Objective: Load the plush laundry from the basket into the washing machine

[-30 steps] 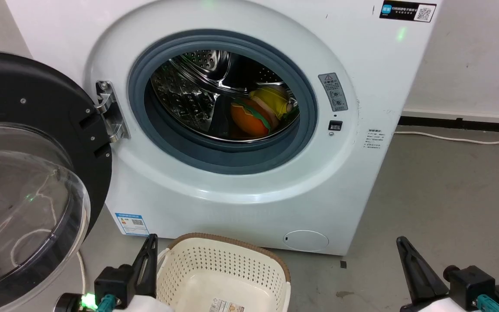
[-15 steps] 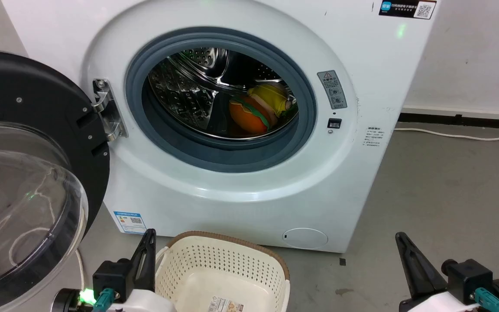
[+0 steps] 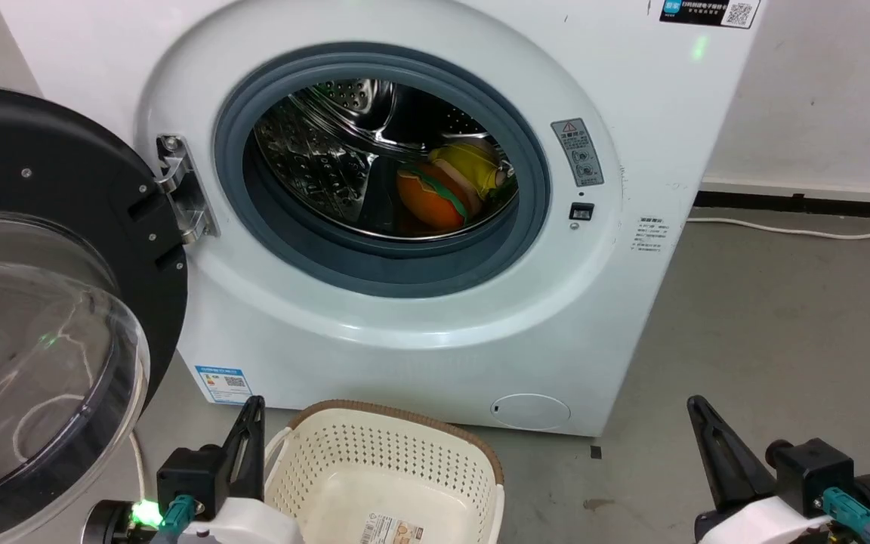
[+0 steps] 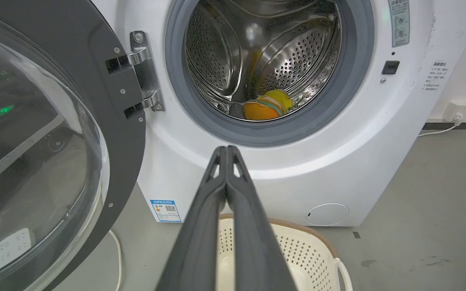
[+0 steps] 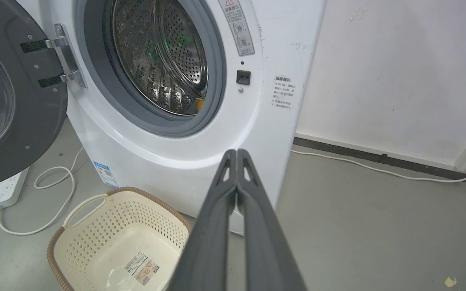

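The plush laundry (image 3: 450, 189), orange and yellow with a green edge, lies inside the steel drum of the white washing machine (image 3: 420, 332), low on the right; it shows as plush laundry (image 4: 267, 107) in the left wrist view too. The cream basket (image 3: 473, 461) with a brown rim stands on the floor before the washer, with a printed label on its bottom and nothing else in it; the same basket (image 5: 79, 238) appears in the right wrist view. My left gripper (image 3: 252, 412) is shut beside the basket's left edge. My right gripper (image 3: 695, 408) is shut over the floor at the lower right. Both hold nothing.
The washer's black-framed bubble door (image 3: 50, 317) hangs wide open at the left. A white power strip (image 5: 4, 190) and looped cable lie on the floor under the door. Another cable (image 5: 378, 169) runs along the right wall to a socket. Grey floor (image 3: 775, 325) lies right of the machine.
The head camera has shifted slightly, so the washer sits a little higher and left in view. Both grippers stay shut and low; the plush stays in the drum.
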You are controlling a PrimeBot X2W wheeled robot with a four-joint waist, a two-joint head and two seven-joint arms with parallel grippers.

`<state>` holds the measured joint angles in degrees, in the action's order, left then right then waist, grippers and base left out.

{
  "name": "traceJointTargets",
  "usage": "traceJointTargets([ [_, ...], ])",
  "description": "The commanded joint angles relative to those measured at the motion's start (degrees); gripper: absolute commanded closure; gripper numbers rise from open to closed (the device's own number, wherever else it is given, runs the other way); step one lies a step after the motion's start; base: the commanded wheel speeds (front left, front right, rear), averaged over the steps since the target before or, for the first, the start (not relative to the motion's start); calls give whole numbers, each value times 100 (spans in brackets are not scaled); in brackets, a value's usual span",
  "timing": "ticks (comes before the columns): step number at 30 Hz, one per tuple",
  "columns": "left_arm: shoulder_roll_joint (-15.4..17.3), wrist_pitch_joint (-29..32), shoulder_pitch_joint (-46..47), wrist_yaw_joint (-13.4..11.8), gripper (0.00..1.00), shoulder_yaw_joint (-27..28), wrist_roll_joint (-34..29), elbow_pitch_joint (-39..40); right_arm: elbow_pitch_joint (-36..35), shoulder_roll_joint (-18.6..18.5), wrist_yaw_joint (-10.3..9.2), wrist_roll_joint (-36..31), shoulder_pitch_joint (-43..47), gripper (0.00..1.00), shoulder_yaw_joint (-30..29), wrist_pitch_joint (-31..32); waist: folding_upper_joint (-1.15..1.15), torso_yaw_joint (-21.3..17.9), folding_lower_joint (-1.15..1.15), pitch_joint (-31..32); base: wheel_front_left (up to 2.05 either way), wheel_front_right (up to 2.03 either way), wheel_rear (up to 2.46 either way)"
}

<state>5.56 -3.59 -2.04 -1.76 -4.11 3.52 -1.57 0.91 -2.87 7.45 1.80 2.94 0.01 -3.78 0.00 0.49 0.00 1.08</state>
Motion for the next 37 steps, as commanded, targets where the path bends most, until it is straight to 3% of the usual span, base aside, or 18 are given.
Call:
traceJointTargets([
  [1, -47, 24, 107, 30, 100, 57, -60, 39, -38, 0, 3, -51, -84, 100, -2, 41, 0, -2, 0, -5, 0, 0, 0],
  [37, -269, 359, 204, 176, 100, 411, -352, 157, -91, 0, 3, -180, -294, 100, -1, 378, 0, -49, 0, -108, 0, 0, 0],
])
